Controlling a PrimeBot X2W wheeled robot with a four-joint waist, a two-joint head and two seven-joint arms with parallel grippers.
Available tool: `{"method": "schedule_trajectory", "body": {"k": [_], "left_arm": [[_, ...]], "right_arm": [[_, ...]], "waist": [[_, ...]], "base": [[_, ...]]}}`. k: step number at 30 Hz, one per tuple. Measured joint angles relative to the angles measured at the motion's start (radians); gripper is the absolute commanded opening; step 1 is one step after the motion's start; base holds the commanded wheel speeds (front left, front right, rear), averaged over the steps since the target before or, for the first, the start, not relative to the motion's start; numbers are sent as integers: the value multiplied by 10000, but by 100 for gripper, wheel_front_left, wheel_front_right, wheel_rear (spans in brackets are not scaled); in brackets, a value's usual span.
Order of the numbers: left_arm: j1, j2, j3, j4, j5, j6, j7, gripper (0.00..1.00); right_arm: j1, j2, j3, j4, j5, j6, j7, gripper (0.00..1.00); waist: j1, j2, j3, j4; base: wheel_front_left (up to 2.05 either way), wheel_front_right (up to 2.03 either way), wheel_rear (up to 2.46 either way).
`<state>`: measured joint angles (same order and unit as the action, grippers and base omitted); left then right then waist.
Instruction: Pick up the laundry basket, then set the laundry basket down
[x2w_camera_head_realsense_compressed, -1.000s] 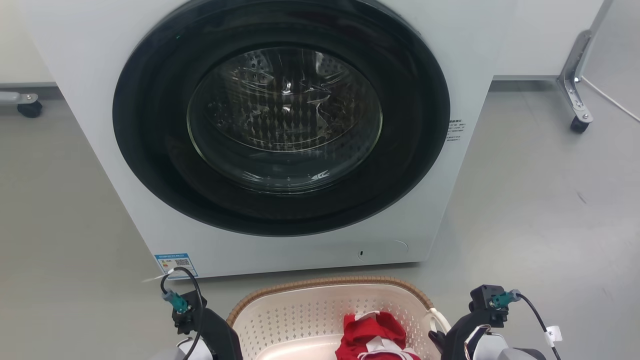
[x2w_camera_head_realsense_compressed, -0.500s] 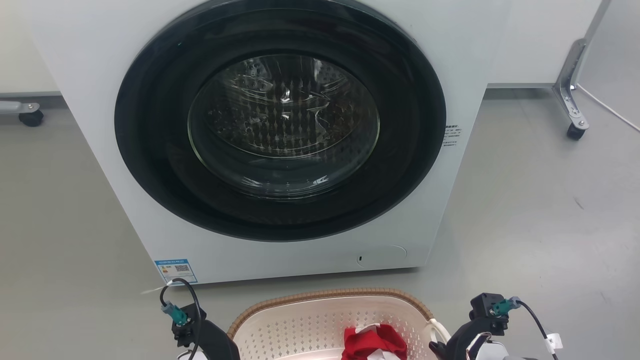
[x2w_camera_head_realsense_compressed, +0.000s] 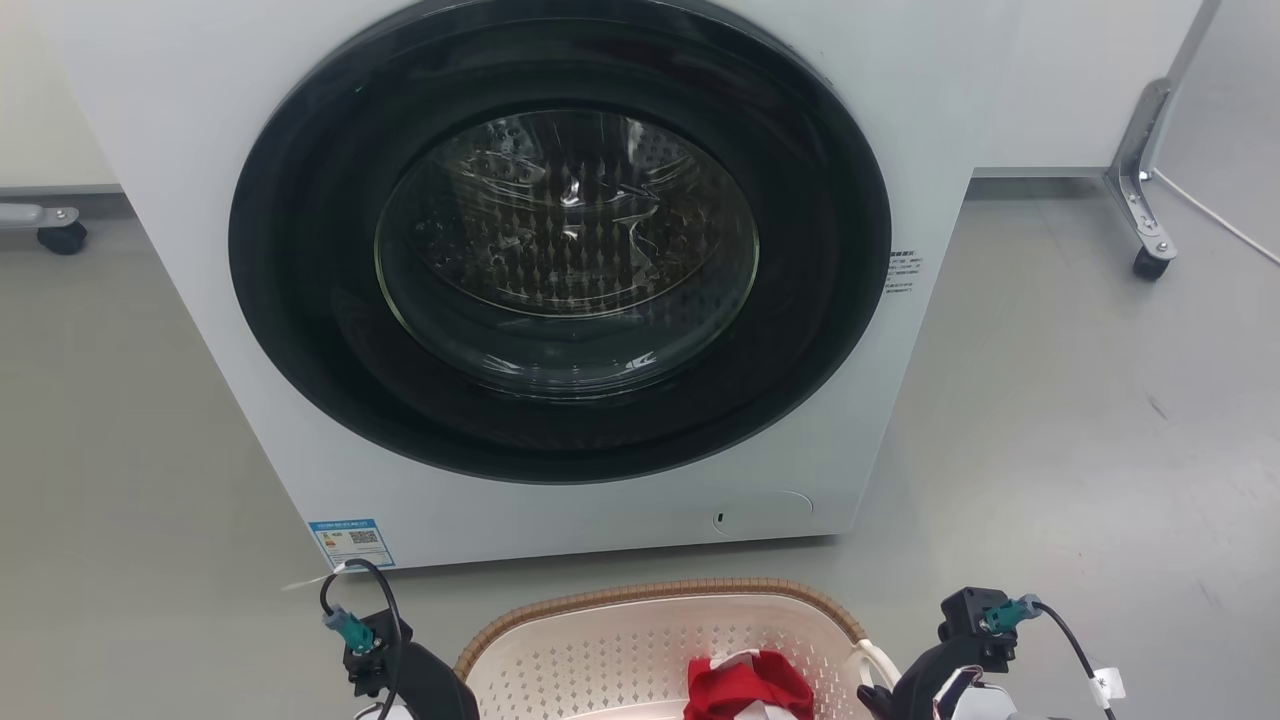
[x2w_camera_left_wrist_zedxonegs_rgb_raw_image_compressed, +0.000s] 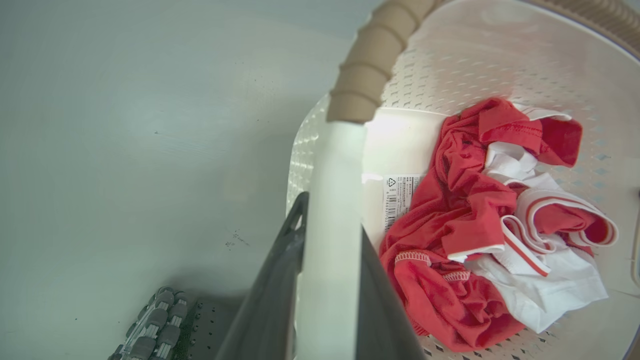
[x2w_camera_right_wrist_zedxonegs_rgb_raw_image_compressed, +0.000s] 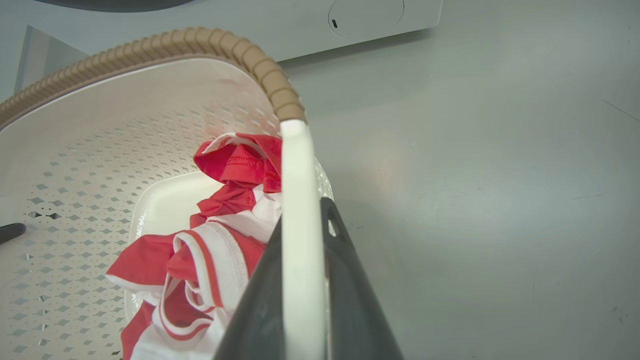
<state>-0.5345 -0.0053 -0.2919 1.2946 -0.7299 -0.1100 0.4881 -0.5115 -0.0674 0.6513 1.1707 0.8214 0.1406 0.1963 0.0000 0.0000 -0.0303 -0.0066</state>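
Before the washer (x2w_camera_head_realsense_compressed: 180, 150) — perforated cream laundry basket (x2w_camera_head_realsense_compressed: 600, 655), ribbed rim (x2w_camera_head_realsense_compressed: 650, 588).

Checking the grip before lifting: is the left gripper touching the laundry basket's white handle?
Touching. The left wrist view shows the left gripper's two dark fingers pressed against both sides of the laundry basket's white handle, no gap.

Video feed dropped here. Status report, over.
Left gripper and right gripper both shut on laundry basket handles. Red-and-white clothes inside. Washer close ahead.
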Motion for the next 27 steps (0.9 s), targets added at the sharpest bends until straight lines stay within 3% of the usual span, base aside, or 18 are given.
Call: {"method": "schedule_trajectory", "body": {"k": [27], "left_arm": [[6,6,-6,2,-54,13,-77,0]], "right_arm": [[22,-73,303,-98,431,-8,12,0]], "waist": [[0,0,142,7]], "base": [[0,0,0]]}}
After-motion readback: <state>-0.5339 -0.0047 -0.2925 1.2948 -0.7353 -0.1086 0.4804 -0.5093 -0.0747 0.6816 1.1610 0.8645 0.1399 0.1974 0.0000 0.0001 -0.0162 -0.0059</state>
